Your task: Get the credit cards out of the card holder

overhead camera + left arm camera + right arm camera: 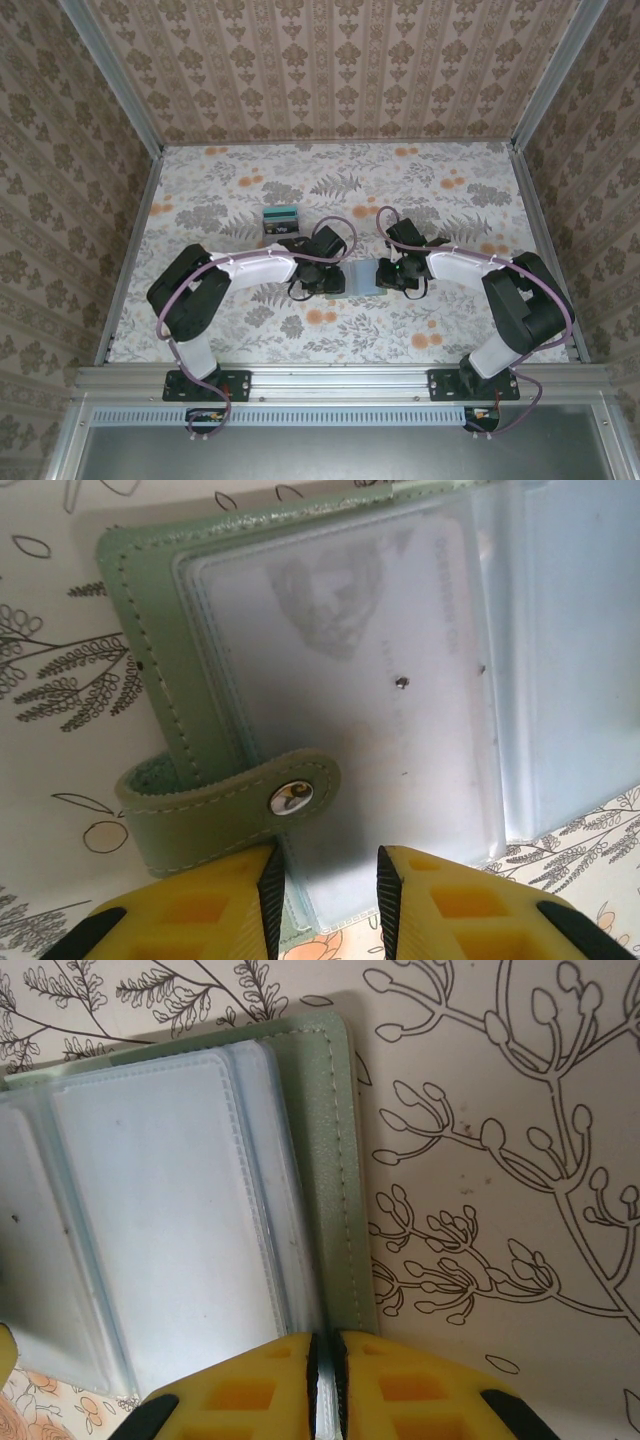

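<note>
Enclosure: walls (330,70) papered in a beige damask print, framed by metal rails.

Surface (450,330): flat, covered with a matte cloth printed with grey ferns and orange blossoms.

Card holder (360,278) (150,680) (338,1180): lies open and flat at the centre of the surface, between the two arms. The cover is soft, pale grey-green and leather-like, with light stitching along rounded edges. Inside are clear, glossy plastic sleeves (560,660) (150,1210), bluish and slightly clouded.

Credit cards: a small teal-and-grey stack (280,218) rests on the surface beyond the left arm, apart from the holder. One pale card (350,680) sits inside the nearest sleeve; it bears a faint grey portrait, and the print is too faint to read.

Closure strap (220,815): stitched green tab, curled over the cover's edge, carrying a round metal snap stud (291,798).

Left gripper (338,280) (325,880): yellow jaws stand partly apart, astride the near edge of the sleeve with the pale card. I cannot tell whether they press on it.

Right gripper (385,275) (325,1355): yellow jaws are almost together, pinching the thin edge of the card holder where cover and sleeves meet.
</note>
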`<state>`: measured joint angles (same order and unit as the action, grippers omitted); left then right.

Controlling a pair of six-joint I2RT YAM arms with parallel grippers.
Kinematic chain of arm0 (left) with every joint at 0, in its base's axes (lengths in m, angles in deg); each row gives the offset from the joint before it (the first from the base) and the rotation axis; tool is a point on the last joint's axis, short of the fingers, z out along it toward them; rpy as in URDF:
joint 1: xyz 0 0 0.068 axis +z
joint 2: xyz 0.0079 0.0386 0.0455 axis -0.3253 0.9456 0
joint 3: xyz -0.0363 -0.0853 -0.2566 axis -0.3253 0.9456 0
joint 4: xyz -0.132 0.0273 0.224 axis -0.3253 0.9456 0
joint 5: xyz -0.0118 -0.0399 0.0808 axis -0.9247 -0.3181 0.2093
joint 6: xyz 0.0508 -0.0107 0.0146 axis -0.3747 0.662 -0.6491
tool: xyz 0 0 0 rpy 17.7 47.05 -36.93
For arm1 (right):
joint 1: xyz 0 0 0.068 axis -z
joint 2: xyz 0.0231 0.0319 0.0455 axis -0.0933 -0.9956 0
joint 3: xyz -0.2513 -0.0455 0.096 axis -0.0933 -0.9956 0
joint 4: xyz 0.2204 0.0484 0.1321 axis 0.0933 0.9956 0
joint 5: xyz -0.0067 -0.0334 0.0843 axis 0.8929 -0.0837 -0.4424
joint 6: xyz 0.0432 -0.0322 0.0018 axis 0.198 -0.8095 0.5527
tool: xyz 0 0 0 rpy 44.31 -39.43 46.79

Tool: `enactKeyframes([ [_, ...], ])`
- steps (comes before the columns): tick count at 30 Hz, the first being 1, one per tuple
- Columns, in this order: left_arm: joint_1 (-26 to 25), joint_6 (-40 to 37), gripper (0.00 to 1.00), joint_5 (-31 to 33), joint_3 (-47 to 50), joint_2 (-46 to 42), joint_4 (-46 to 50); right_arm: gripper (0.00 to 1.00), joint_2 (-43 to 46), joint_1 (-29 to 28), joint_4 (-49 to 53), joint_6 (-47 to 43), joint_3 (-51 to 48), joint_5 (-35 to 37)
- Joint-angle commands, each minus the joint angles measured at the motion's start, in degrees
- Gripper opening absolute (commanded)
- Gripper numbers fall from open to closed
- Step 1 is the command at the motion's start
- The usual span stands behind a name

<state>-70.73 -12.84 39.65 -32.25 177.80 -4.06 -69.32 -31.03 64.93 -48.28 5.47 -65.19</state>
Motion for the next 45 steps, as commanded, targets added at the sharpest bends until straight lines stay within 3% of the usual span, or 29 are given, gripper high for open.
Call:
enactKeyframes([
  [1,-0.4,-1.4,0.33,-0.1,-1.8,1.6,2.5,0.18,-1.4,-0.7,0.1,1.1,-1.6,0.2],
  [6,-0.5,-2.9,0.40,-4.2,-1.9,2.4,-1.2,0.18,-1.6,-0.7,-0.3,1.4,-1.9,0.1],
  [14,0.0,-3.9,0.43,-8.2,-1.7,1.2,-5.7,0.18,-1.4,-0.7,-1.0,1.9,-2.8,0.0],
  [23,0.0,-4.9,0.50,-7.8,-3.1,-0.7,-5.2,0.18,-0.8,-0.7,-0.8,2.3,-3.1,0.3],
  [45,-0.3,-10.1,0.38,-16.4,-13.5,6.3,-4.5,0.27,15.7,0.7,3.5,3.4,-6.3,6.7],
])
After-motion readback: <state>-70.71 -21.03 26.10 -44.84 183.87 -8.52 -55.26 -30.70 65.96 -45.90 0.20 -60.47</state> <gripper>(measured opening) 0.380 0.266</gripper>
